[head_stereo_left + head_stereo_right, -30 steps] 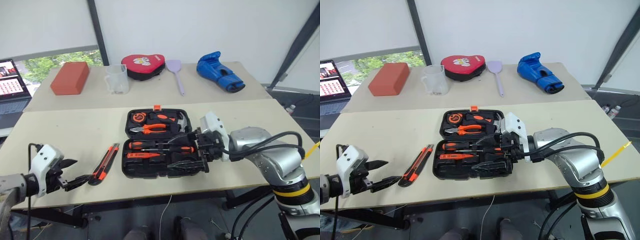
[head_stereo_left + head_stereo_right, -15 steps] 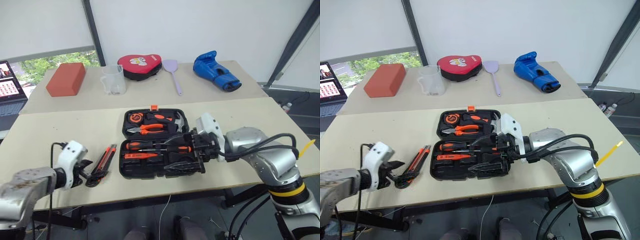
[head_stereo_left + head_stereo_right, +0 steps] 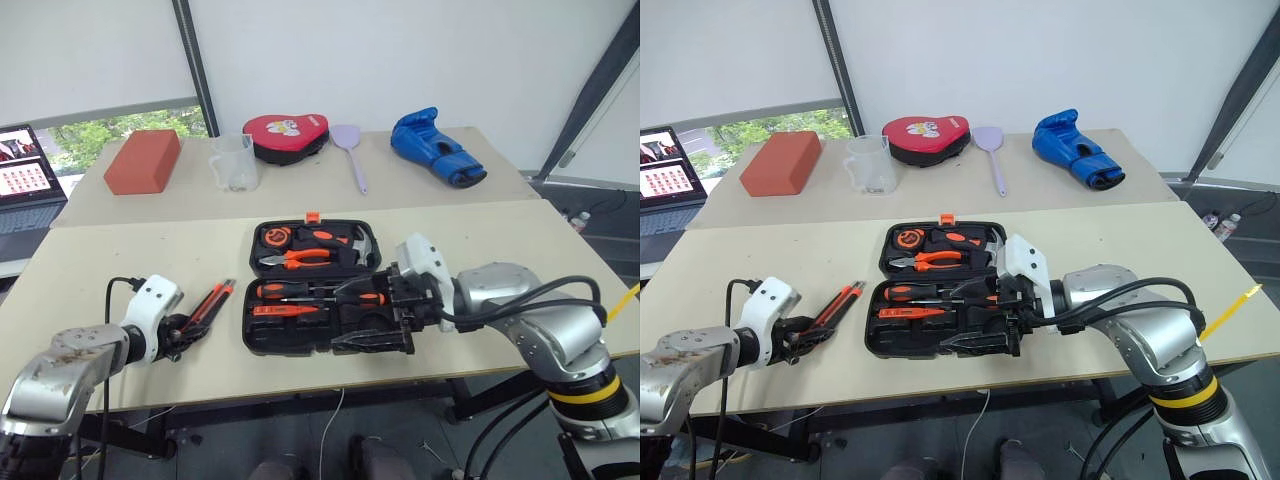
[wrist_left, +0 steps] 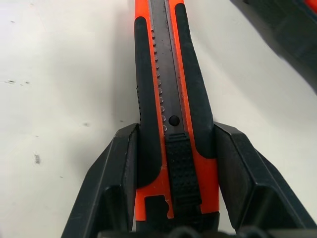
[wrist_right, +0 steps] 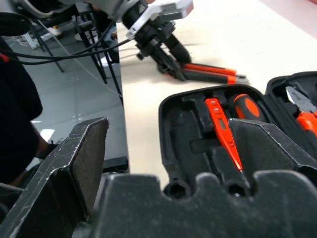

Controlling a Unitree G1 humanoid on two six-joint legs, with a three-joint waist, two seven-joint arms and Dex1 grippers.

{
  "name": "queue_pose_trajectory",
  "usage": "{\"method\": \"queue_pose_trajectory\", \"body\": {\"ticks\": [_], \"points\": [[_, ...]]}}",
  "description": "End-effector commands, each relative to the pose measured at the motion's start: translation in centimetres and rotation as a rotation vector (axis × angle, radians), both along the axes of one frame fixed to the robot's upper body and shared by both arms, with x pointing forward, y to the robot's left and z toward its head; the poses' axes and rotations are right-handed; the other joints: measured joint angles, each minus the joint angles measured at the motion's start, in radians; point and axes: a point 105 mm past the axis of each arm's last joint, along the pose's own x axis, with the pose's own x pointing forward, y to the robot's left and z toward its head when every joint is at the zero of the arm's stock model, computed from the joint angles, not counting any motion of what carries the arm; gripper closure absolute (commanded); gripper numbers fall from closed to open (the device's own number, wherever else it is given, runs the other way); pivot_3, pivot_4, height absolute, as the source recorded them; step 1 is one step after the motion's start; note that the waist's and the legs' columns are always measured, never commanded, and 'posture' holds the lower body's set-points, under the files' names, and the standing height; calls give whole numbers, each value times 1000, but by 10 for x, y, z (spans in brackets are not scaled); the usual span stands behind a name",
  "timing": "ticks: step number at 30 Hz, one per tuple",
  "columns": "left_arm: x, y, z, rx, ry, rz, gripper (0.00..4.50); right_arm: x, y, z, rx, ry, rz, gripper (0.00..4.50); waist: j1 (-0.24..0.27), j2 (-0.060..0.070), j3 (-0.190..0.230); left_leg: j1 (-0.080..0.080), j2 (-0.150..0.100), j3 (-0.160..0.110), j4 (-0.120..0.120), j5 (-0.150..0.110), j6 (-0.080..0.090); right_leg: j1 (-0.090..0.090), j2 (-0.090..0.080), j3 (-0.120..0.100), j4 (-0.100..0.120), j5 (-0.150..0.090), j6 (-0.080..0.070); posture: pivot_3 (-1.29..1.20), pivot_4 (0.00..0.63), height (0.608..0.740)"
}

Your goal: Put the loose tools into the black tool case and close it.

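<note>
Now the left claw (image 4: pixel 168 198) sits with its fingers (image 4: pixel 111 183) on either side of the utility knife (image 3: pixel 207 308), flanking its handle end; a second ago it hovered spread, short of the knife. The knife is gripped in the left claw, just left of the open tool case (image 3: pixel 315 290). The right claw (image 3: pixel 375 318) stays spread wide over the case's front right corner. No writing is readable.

Blue boxing glove (image 3: pixel 438 146), red brick (image 3: pixel 142 160)

Utility knife (image 4: pixel 173 99) beside open tool case (image 3: pixel 320 290).
</note>
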Motion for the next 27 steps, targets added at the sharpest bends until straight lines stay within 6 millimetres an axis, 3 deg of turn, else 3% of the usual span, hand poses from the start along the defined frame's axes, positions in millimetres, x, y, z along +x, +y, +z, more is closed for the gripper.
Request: {"method": "queue_pose_trajectory", "body": {"ticks": [1,3,6,11,18,23,26,27], "points": [[8,-27,84,-63,-257,-326,2743,-7,-9,6,-11,-13,7,0,4,-4,2,-1,0,0,0,0,0,-1,0,-1,0,0,0,0,150,740],[-4,-49,92,-98,-223,-523,2743,-7,-13,2,-28,-10,3,0,3,-5,2,-3,0,0,1,0,0,-3,0,-1,0,0,0,0,150,740],[-18,-71,83,-87,-108,-748,2743,-6,-16,-4,-55,-36,-18,0,-6,-2,2,-3,-2,0,0,0,0,-2,-1,-2,0,0,0,0,150,740],[-11,-107,57,16,-5,-1002,2743,-3,-16,-7,-44,-43,-66,0,-9,-3,2,-3,-1,2,-4,0,0,-2,-1,-2,-4,0,-1,0,150,740],[-4,-128,43,102,81,-1180,2743,-11,-18,-9,-38,-46,-96,0,-5,-3,2,-3,0,1,-3,0,0,-2,-1,-1,-7,0,-2,0,150,740],[5,-128,32,201,105,-1207,2743,-13,-20,-10,-33,-44,-122,0,-6,-3,2,-4,0,1,-3,1,1,-3,-1,-1,-7,0,-2,0,150,740],[15,-140,34,177,90,-1193,2743,-14,-21,-12,-31,-38,-135,0,1,-3,2,-6,0,1,-1,1,1,-4,-1,-2,-7,0,-2,0,150,740],[17,-143,36,163,87,-1191,2243,-14,-21,-13,-32,-37,-139,0,4,-3,2,-6,0,0,-1,1,1,-3,-1,-2,-7,1,-2,0,150,740]]}}
